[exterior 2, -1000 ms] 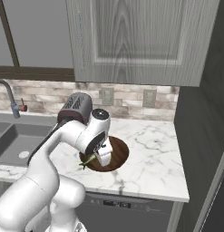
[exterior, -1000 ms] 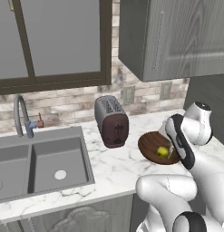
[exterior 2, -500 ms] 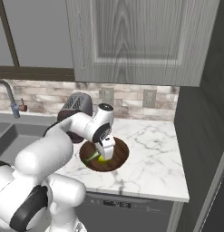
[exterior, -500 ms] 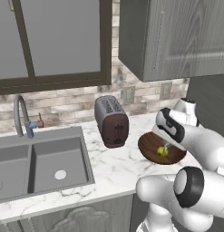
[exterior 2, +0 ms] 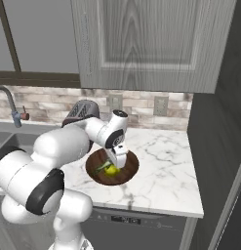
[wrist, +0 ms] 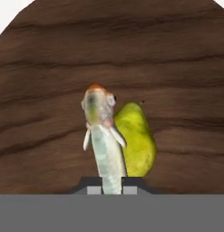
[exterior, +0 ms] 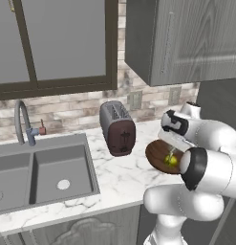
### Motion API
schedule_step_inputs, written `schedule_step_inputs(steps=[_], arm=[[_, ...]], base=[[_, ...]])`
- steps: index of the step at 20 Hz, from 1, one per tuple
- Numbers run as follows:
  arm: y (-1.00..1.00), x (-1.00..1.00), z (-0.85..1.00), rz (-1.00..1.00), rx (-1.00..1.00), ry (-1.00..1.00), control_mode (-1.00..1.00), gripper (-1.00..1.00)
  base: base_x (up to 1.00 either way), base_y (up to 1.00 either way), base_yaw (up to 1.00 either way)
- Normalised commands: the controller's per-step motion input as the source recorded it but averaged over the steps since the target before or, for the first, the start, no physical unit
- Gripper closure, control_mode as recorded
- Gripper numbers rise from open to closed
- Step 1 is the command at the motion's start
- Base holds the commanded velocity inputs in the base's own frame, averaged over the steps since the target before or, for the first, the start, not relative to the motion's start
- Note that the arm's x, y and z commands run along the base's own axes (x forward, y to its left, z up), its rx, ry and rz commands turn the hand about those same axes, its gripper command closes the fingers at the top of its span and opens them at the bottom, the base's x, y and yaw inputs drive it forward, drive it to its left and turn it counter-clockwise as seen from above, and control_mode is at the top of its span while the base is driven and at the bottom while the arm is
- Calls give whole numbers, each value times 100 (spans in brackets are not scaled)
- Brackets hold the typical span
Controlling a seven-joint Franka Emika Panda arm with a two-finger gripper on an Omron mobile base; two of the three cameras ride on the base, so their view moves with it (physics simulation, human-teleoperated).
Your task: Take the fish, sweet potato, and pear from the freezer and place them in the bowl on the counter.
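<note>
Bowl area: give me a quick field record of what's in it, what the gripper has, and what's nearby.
bowl: on the counter, right of the toaster
pear: lying in the bowl
fish: held between the fingers above the bowl, next to the pear
gripper: shut on the fish
sweet potato: cannot tell, none visible in the bowl
sink: left of the toaster

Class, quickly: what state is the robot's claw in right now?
Claw: closed on the fish, held over the bowl beside the pear.
</note>
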Motion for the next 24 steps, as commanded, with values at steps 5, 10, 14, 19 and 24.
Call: schedule_step_inputs(steps=[5,10,14,19,24], arm=[[-6,18,-41,0,3,4,-100,100],[0,17,-44,0,1,6,-100,100],[0,0,-38,0,0,1,-100,-100],[-4,-1,-15,0,3,0,-100,-100],[-8,-12,-1,0,5,-3,-100,-100]], base=[[0,0,0],[0,0,0],[0,0,0],[0,0,0],[0,0,0]])
